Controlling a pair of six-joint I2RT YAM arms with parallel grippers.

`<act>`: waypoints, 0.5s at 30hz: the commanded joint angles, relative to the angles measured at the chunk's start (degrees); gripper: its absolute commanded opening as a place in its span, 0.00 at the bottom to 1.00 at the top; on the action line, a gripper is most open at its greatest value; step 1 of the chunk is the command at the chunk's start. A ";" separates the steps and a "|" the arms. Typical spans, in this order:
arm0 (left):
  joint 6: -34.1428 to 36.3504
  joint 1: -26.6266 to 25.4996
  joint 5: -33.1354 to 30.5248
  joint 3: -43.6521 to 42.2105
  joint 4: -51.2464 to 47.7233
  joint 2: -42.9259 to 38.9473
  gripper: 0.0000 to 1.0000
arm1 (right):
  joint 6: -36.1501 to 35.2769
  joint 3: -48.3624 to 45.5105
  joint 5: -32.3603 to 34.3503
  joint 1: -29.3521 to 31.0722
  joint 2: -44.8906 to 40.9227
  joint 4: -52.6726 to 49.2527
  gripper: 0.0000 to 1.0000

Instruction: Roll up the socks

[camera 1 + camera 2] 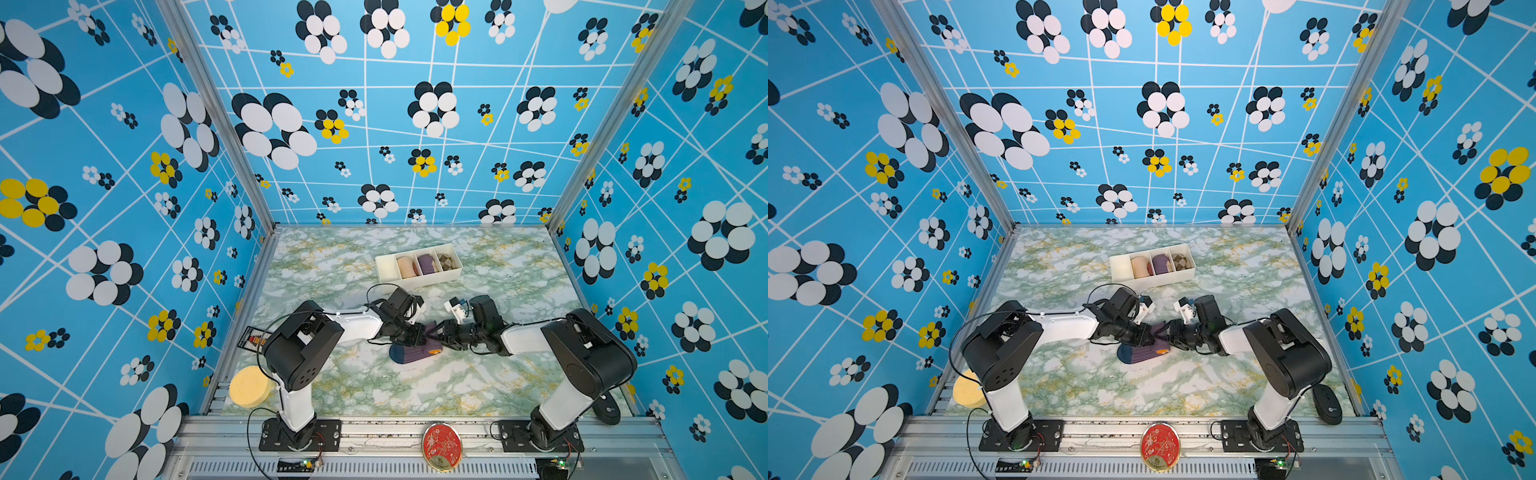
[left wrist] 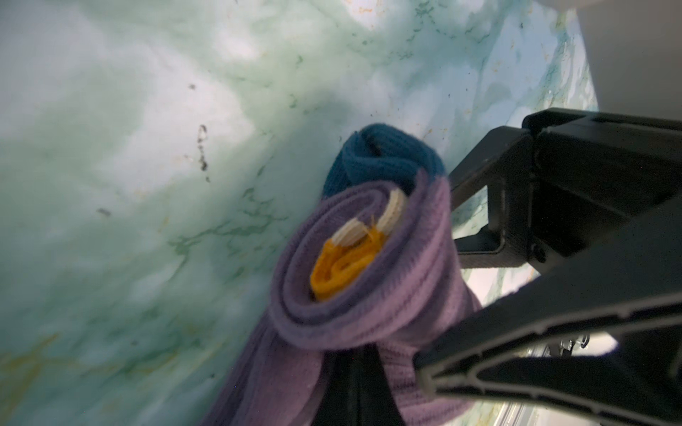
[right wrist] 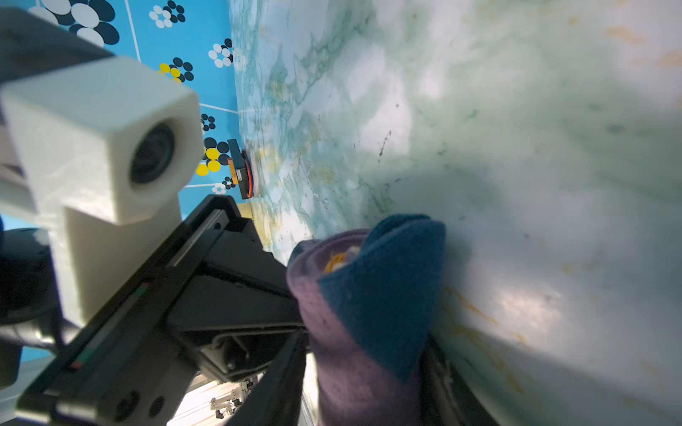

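Note:
The socks (image 1: pixel 415 352) lie mid-table as a purple ribbed roll with a dark teal end and an orange cuff at its core; both top views show them (image 1: pixel 1142 353). My left gripper (image 1: pixel 423 332) comes in from the left and is shut on a flap of the purple fabric. In the left wrist view the rolled socks (image 2: pixel 354 287) sit just past that left gripper (image 2: pixel 356 357), spiral end on. My right gripper (image 1: pixel 438 333) meets it from the right. In the right wrist view the right gripper (image 3: pixel 363 372) is closing on the socks (image 3: pixel 372 317), still about half open.
A white divided tray (image 1: pixel 432 281) stands behind the arms, holding a peach roll (image 1: pixel 407 266), a purple roll (image 1: pixel 428 264) and a brown checked roll (image 1: pixel 446 261). A yellow sponge (image 1: pixel 248 386), a small black device (image 1: pixel 253 338), a black mouse (image 1: pixel 607 409) and a red tin (image 1: pixel 441 446) lie near the edges.

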 commanded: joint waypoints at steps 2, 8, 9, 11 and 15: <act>-0.77 0.64 -0.70 -2.65 -1.38 2.77 0.00 | 0.42 -0.94 0.52 0.73 0.49 -0.66 0.48; -1.16 1.08 -0.06 -3.32 -0.20 2.83 0.00 | 0.16 -1.24 0.45 0.87 0.02 -1.10 0.43; -1.21 1.08 0.01 -3.40 -0.03 2.83 0.00 | 0.14 -1.07 0.40 0.92 0.09 -1.18 0.42; -1.39 1.18 0.11 -3.51 0.32 2.83 0.00 | 0.08 -0.72 0.48 1.25 0.09 -1.51 0.39; -1.45 1.26 0.25 -3.77 0.70 2.83 0.00 | -0.53 -0.01 1.38 1.86 -0.37 -2.99 0.31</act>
